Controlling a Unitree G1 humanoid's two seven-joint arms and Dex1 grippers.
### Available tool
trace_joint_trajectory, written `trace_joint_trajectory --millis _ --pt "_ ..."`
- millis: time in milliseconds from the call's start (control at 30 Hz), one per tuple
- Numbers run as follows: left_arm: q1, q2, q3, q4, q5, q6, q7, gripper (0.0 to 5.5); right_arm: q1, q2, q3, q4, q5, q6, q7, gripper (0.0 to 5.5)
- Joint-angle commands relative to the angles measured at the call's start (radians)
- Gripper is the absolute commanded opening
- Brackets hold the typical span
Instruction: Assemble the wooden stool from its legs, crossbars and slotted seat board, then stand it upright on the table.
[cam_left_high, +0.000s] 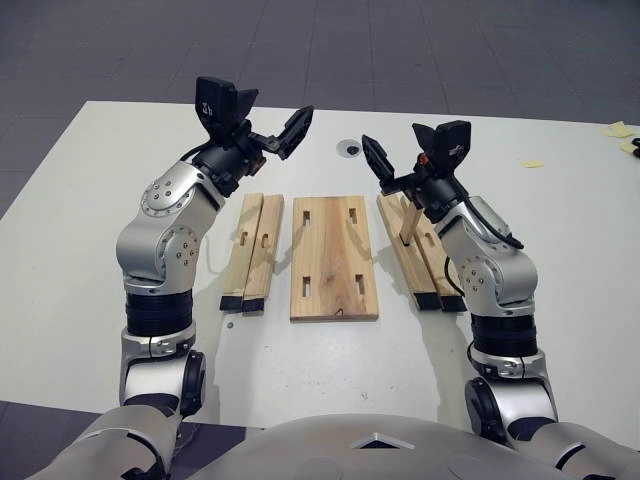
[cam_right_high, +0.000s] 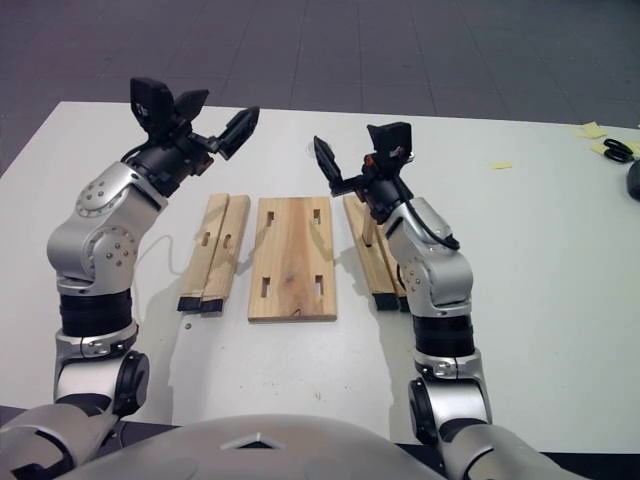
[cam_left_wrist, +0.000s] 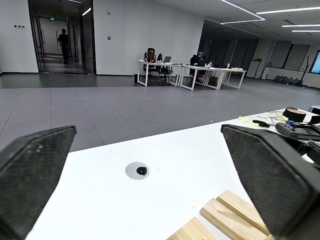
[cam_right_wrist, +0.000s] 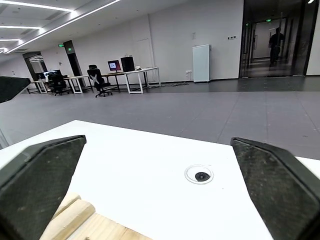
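On the tabletop (cam_left_high: 100, 200), the slotted seat board (cam_left_high: 334, 257) is being flanked by the left pair of legs (cam_left_high: 252, 250) and the right pair of legs (cam_left_high: 425, 262), all lying flat. Above their far ends, the left hand (cam_left_high: 268, 118) and the right hand (cam_left_high: 405, 150) are being held with fingers spread apart, empty.
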Motion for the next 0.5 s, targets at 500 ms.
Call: trace_joint_trajectory --millis 500 --pt "0.009 -0.013 -0.014 0.001 0.014 -0.01 0.006 5.4 -0.2 -0.013 -0.152 -0.086 0.108 0.031 -0.02 5.38"
